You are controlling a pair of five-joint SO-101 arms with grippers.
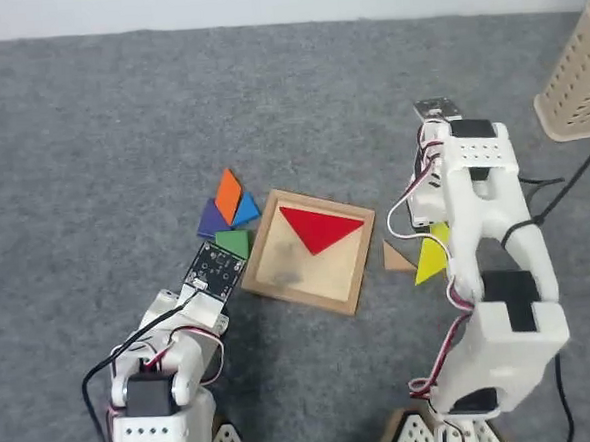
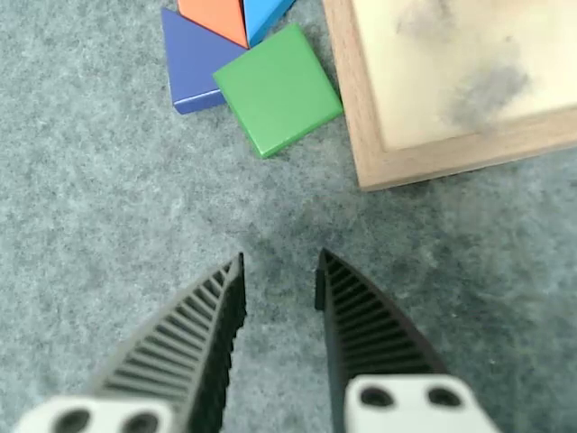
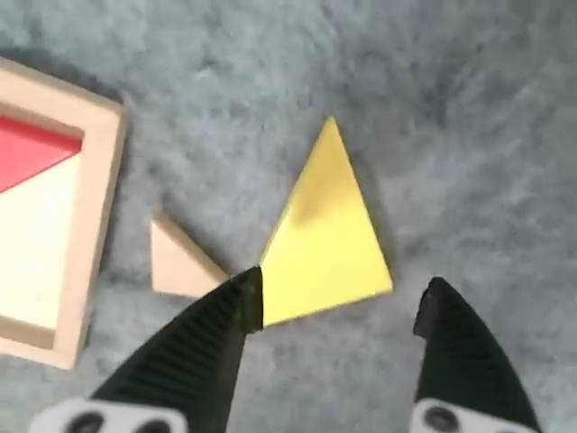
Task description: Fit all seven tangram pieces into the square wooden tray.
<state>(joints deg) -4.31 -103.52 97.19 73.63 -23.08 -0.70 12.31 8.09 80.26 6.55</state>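
The square wooden tray (image 1: 278, 277) lies mid-table with a red triangle (image 1: 320, 226) in its far part. Left of it cluster the orange (image 1: 228, 194), blue (image 1: 245, 211), purple (image 1: 211, 219) and green (image 1: 234, 243) pieces. In the left wrist view my left gripper (image 2: 279, 271) hangs open over bare carpet, short of the green square (image 2: 278, 87) and the tray corner (image 2: 365, 135). My right gripper (image 3: 343, 289) is open, low over the yellow triangle (image 3: 325, 234), one finger (image 3: 225, 325) at its corner. A small tan triangle (image 3: 180, 262) lies between the yellow piece and the tray (image 3: 99, 180).
A tan perforated basket (image 1: 576, 64) stands at the far right edge. Grey carpet covers the table, with open room beyond the tray and along the left side. Cables trail from both arm bases at the near edge.
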